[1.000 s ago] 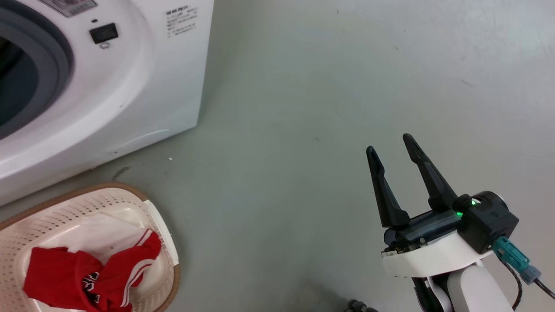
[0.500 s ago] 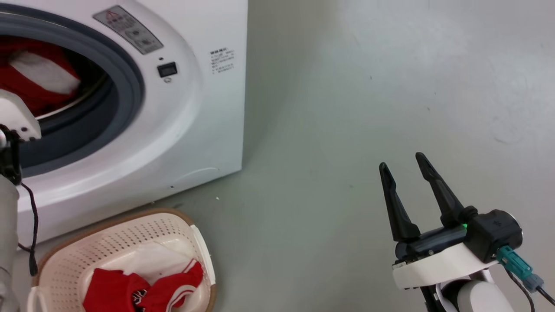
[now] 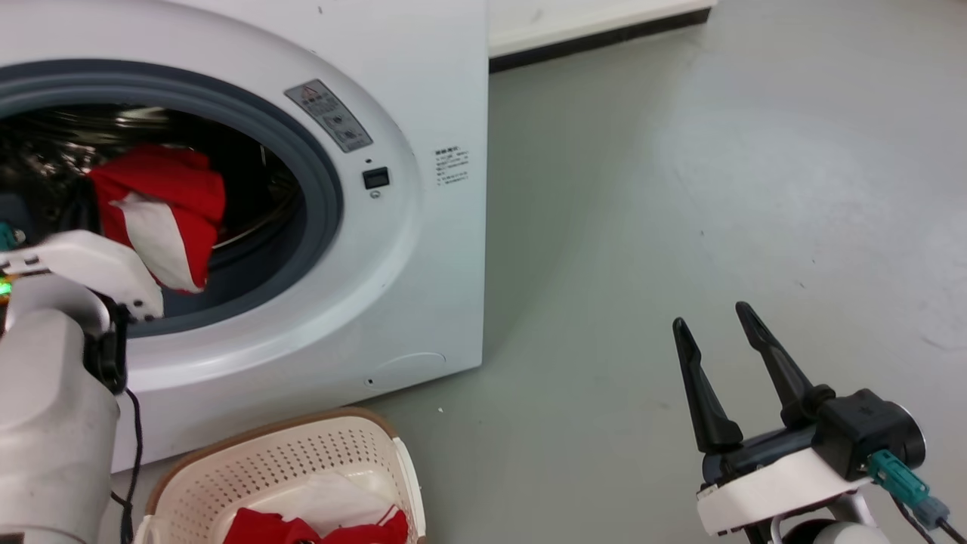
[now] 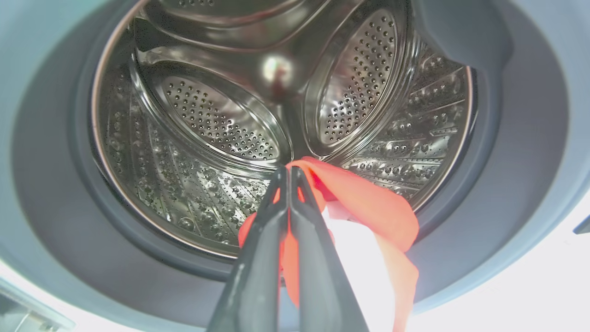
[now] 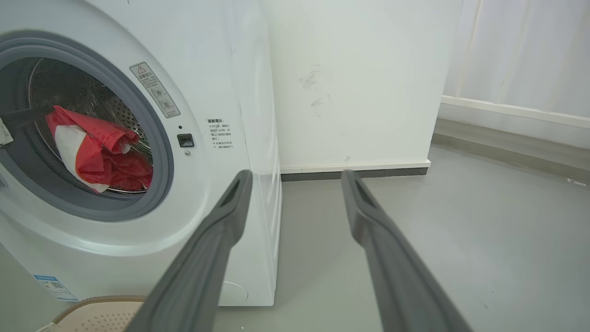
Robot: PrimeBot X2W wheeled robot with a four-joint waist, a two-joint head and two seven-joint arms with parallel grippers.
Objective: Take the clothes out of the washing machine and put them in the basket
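Pinching a red and white garment [image 4: 368, 216], your left jaws are pressed together on the cloth just inside the mouth of the washing machine [image 3: 423, 249]. The fabric bunches at their tips and hangs down along one side of them. The perforated steel drum [image 4: 207, 120] lies beyond the tips, and the grey door seal [image 4: 521, 161] rings them all round.

Your right jaws stand spread with nothing between them. They are well apart from the machine, above bare grey floor [image 3: 642, 227].

You will find the basket [image 3: 302, 461] on the floor just in front of the machine, below the left jaws and well off to the left of the right jaws. Red clothes [image 3: 317, 529] and a whitish piece [image 3: 332, 491] lie inside it.
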